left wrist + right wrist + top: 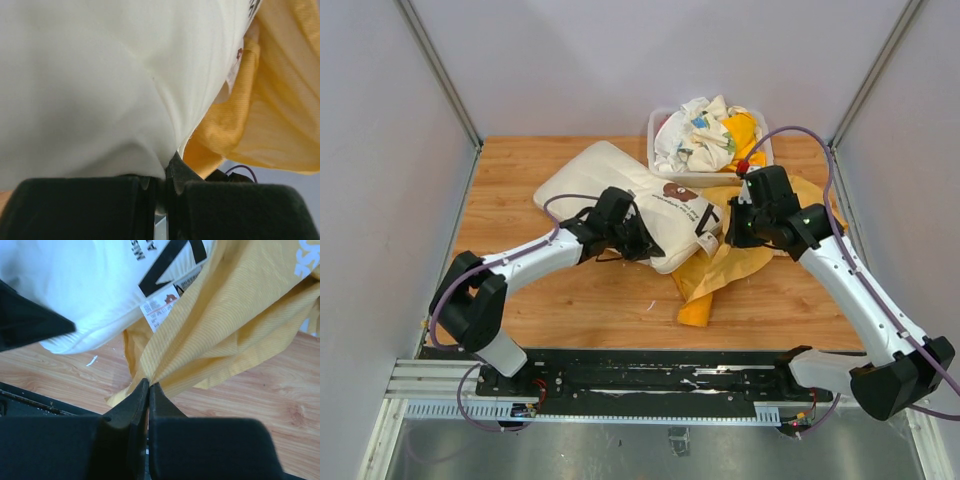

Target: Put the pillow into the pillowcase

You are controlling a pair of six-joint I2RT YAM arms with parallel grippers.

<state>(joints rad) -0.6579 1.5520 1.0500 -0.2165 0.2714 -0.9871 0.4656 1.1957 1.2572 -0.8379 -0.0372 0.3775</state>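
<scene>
**A:** Where's the cream-white rectangular soft pillow with the brown bear face?

**B:** On the light wooden table, around the middle and a little to the left. It lies with its right end held up off the table and its long axis on a diagonal from the far left to the near right. The bear face and the black lettering are towards its right end.

**A:** And the orange-yellow fabric pillowcase?

**B:** It's crumpled at the pillow's near-right end. The pillow's right corner lies over part of it, and the rest spreads to the right and far right. One tongue of it points towards the near edge of the table.

**A:** What's the left gripper doing?

**B:** It's clamped on the pillow. In the left wrist view, a fold of the cream fabric is pinched between the two black fingers. From above, it sits on the pillow's near long edge.

**A:** And the right gripper?

**B:** Its jaws are together on a bunched pleat of the pillowcase. The yellow cloth fans up and away from the fingertips, just beside the pillow's right corner. A small white sewn label with a barcode hangs at that corner.

**A:** Anything else there?

**B:** A translucent white plastic bin at the far right of the table, holding a heap of patterned white and yellow cloths. It stands just beyond the pillow's far-right edge.
</scene>
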